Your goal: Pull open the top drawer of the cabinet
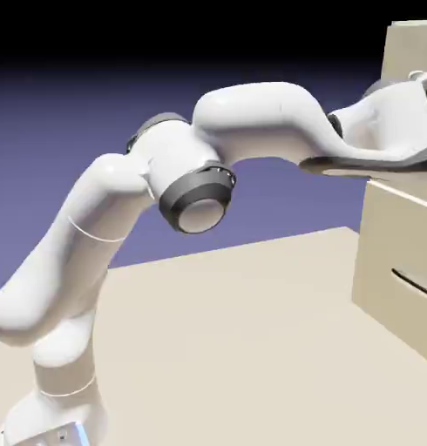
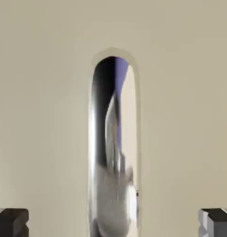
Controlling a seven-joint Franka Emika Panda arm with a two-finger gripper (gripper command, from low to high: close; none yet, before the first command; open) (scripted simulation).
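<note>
The white arm (image 1: 165, 192) rises from the lower left of the exterior view and reaches right to the beige cabinet (image 1: 400, 261), which stands on the table (image 1: 234, 348) at the right edge. Its hand sits against the upper part of the cabinet, at the top drawer (image 1: 409, 52), above the lower drawer front (image 1: 413, 287) with its thin dark handle (mostly cut off by the frame). In the hand view the gripper (image 2: 114, 222) is spread wide, its two grey fingertips (image 2: 11, 222) far apart at the bottom corners. Between them, running upright, lies the drawer's shiny curved handle (image 2: 113, 152), close against the flat beige front, with neither finger touching it
</note>
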